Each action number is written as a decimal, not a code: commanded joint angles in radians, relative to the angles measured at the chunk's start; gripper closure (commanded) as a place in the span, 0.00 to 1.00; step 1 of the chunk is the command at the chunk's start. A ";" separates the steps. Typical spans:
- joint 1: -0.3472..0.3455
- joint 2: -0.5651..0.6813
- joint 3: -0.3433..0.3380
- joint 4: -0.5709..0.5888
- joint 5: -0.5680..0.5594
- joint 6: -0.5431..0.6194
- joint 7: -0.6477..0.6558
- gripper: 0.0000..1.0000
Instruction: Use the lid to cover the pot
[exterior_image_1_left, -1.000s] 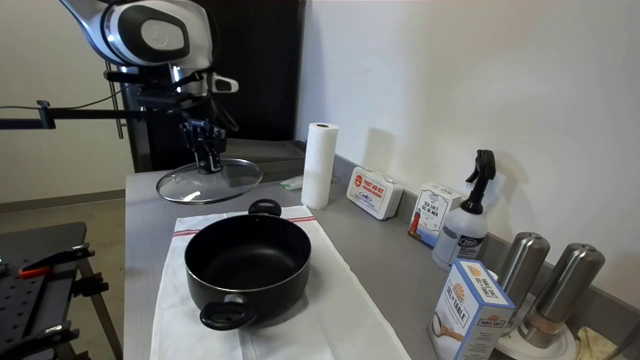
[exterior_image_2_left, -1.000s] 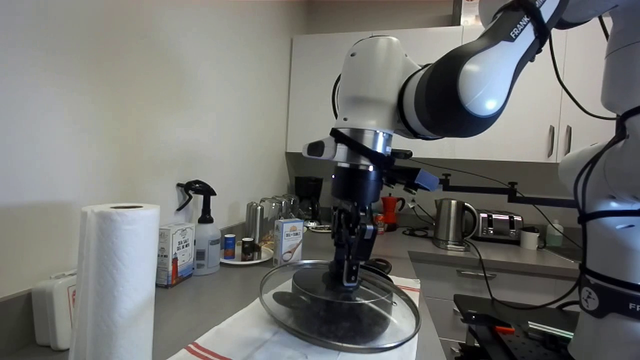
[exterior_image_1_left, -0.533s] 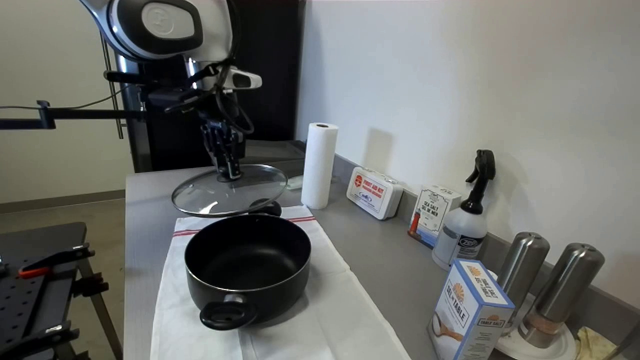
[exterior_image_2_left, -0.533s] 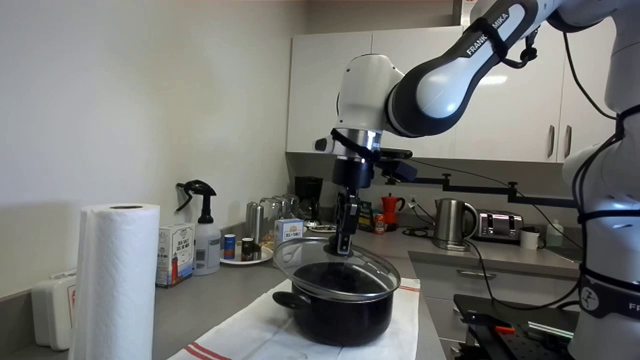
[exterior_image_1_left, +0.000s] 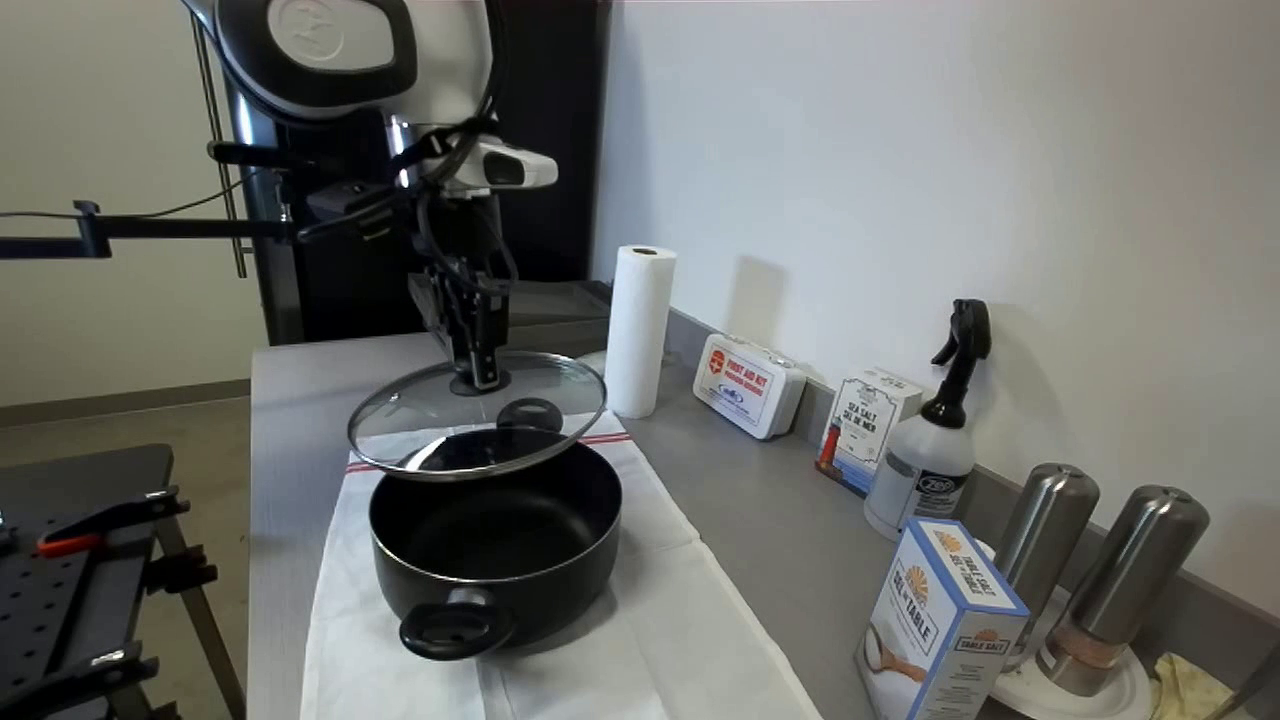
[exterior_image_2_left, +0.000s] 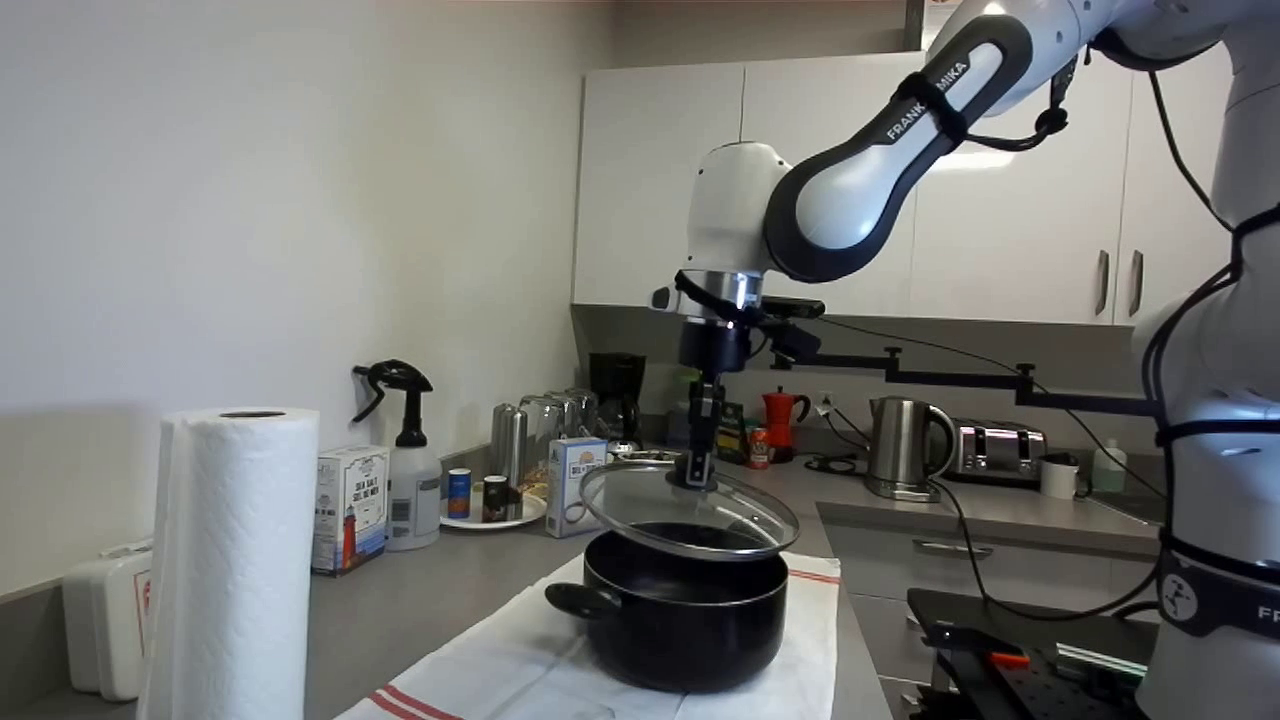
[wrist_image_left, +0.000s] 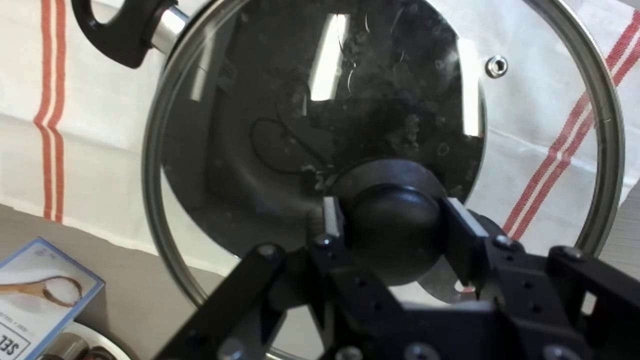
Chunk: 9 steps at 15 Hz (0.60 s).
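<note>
Glass lid (exterior_image_2_left: 700, 512) is hanging in the air above the pot (exterior_image_2_left: 690, 635), tilted a bit and off-centre, with a gap between them in an exterior view. Gripper (wrist_image_left: 399, 216) has the lid's black knob (wrist_image_left: 392, 235) pinched between its fingers (wrist_image_left: 457, 245), super easy to see from the wrist view. You can spot part of the pot right through the glass. Pot's sitting on a white towel (exterior_image_1_left: 700, 650) with red stripes, laid over the grey counter (exterior_image_1_left: 760, 530), and a black handle (exterior_image_1_left: 455, 632) pokes out toward the camera in an exterior view. Along the wall (exterior_image_1_left: 850, 180) you've got a paper towel roll (exterior_image_1_left: 640, 335), first aid kit (exterior_image_1_left: 745, 388), sea salt box (exterior_image_1_left: 870, 425) and spray bottle (exterior_image_1_left: 920, 470), plus a table salt box (exterior_image_1_left: 935, 620) just beside two steel cylinders (exterior_image_1_left: 1045, 530).
</note>
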 joint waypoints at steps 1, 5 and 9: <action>-0.019 -0.020 -0.020 0.010 -0.005 -0.037 0.009 0.75; -0.034 0.000 -0.033 0.018 -0.006 -0.047 0.017 0.75; -0.038 0.022 -0.038 0.025 -0.009 -0.044 0.023 0.75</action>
